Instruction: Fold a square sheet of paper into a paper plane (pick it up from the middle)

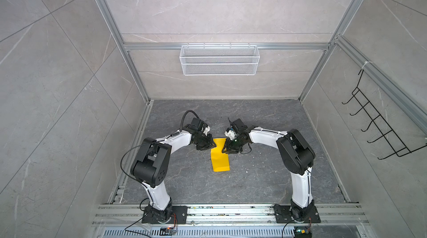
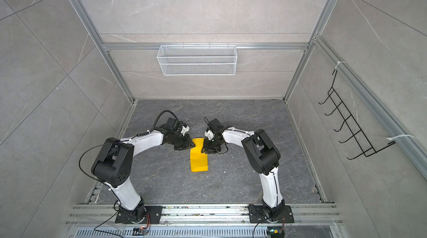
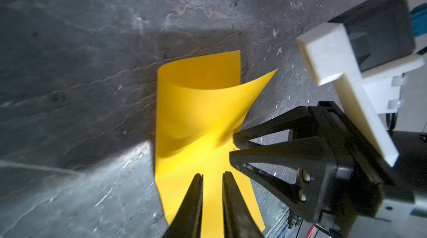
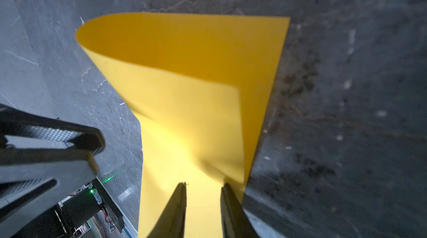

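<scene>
Paper [image 1: 220, 158] is lying doubled over in a loose curl on the table [image 1: 254, 179] between 2 grippers. Right gripper [image 1: 224, 150] is apparently pinching the upper layer's edge to hold it folded across. Left gripper [image 1: 209, 147] is hovering at the opposite edge, jaws slightly apart, seemingly ready to crease.

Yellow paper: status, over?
Left gripper: jaws slightly apart, at left edge of paper. Right gripper: jaws at its buckled right edge, pinch unclear. Paper curled over loosely, fold rounded, not pressed flat. Nothing in the way.
</scene>
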`<state>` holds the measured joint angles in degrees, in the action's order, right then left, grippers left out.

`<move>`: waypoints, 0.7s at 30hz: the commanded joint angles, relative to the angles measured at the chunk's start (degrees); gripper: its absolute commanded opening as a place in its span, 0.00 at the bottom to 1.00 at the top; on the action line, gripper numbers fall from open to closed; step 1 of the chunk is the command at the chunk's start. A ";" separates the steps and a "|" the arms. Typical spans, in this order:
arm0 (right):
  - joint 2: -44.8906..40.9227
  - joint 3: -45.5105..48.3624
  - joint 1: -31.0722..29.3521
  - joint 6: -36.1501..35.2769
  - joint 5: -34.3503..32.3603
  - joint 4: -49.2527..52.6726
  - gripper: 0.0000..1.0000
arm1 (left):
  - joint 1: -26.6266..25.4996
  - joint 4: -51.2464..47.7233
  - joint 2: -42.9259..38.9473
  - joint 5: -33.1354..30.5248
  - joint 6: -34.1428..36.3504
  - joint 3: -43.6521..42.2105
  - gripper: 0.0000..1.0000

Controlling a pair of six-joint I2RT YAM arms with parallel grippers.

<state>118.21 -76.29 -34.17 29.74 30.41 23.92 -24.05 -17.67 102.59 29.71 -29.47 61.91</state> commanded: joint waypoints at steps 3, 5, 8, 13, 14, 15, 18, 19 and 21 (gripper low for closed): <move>7.47 3.34 0.07 -1.57 -12.97 4.82 0.31 | 0.26 0.12 5.12 0.14 1.04 3.33 0.21; 7.38 3.49 0.10 -1.48 -13.03 4.82 0.31 | 0.45 -0.25 6.40 -0.69 1.05 3.48 0.20; 7.12 3.82 0.07 -1.52 -13.19 4.65 0.31 | 1.15 -0.24 6.93 -1.27 0.71 2.16 0.20; 6.68 4.30 0.07 -1.35 -12.99 4.30 0.31 | 3.16 1.86 5.29 -1.73 -1.29 -2.98 0.20; 6.68 4.26 0.07 -1.29 -13.01 4.21 0.31 | 3.64 1.68 4.96 -2.11 -1.29 -3.68 0.20; 6.68 4.24 0.12 -1.39 -13.01 4.21 0.31 | 4.34 1.40 4.63 -2.30 -1.24 -4.28 0.20; 6.71 4.23 0.06 -1.50 -13.01 4.20 0.31 | 5.65 0.66 2.73 -2.52 -0.51 -4.95 0.20; 6.77 4.26 0.07 -1.52 -13.10 4.20 0.31 | 5.85 0.14 1.93 -2.56 -0.06 -4.72 0.20; 6.70 4.43 0.07 -1.61 -13.14 4.20 0.31 | 5.87 -0.69 0.47 -2.39 0.74 -3.80 0.20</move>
<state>118.28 -76.34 -34.17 29.74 30.41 23.99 -18.92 -14.68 105.73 29.80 -29.91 58.22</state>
